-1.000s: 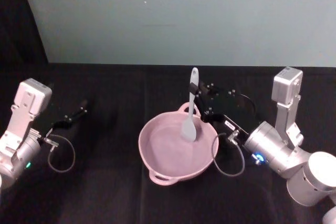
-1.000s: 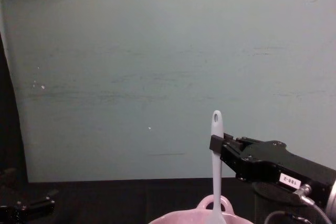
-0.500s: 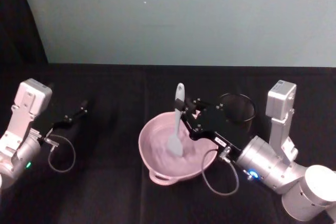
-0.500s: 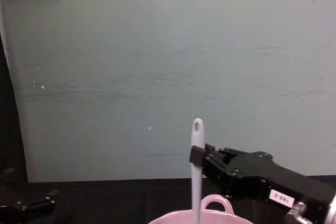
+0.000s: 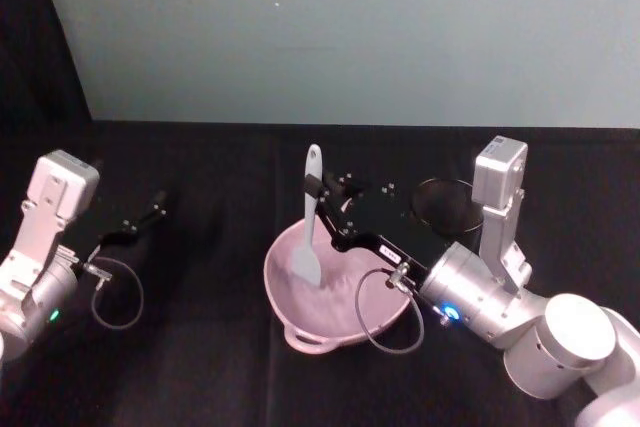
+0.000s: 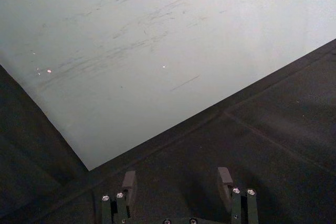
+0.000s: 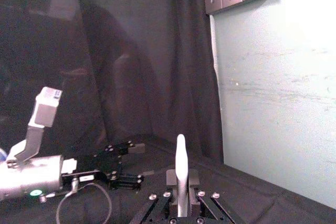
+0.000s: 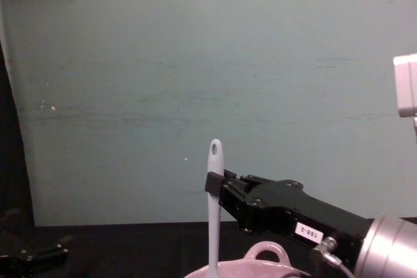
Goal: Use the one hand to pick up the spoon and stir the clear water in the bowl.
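My right gripper clamped tight on the spoon handle, blade dipped in the bowl, left gripper parked, jaws apart

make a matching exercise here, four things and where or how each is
1. long slim white spoon
2. pale pink round bowl
3. black wire-mesh cup
4. left gripper

a. open, idle at the robot's left
b. right of the bowl, beyond the right arm
c. in the middle, before the robot
d. upright in the right gripper, blade in the bowl

Pairs: 1-d, 2-c, 3-b, 4-a
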{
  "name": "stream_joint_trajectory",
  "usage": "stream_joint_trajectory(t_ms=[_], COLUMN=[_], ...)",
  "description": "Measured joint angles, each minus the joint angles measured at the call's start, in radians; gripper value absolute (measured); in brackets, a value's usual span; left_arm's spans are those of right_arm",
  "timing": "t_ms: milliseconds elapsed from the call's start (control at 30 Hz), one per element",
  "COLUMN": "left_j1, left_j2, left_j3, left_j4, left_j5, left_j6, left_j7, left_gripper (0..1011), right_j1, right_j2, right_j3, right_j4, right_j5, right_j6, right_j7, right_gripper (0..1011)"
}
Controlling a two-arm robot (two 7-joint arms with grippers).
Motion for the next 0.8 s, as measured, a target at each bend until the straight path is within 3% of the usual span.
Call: stream_joint_trajectory(t_ms=[400, 800], left_j1=[0.000, 0.000], left_j2=[0.000, 0.000], left_j3=[0.000, 0.000], left_j4=[0.000, 0.000], left_j5=[0.000, 0.000], left_j6=[0.000, 0.000], left_j7=[0.000, 0.000], left_gripper=[1005, 1005], right_j1=[0.075, 0.074], right_j2=[-0.037, -0.026], right_j3=[0.014, 0.055], right_j4=[0.110, 0.131], right_j5=[-0.030, -0.048], right_j6=[-0.042, -0.060], right_j7=[-0.025, -0.048], right_gripper=[124, 124])
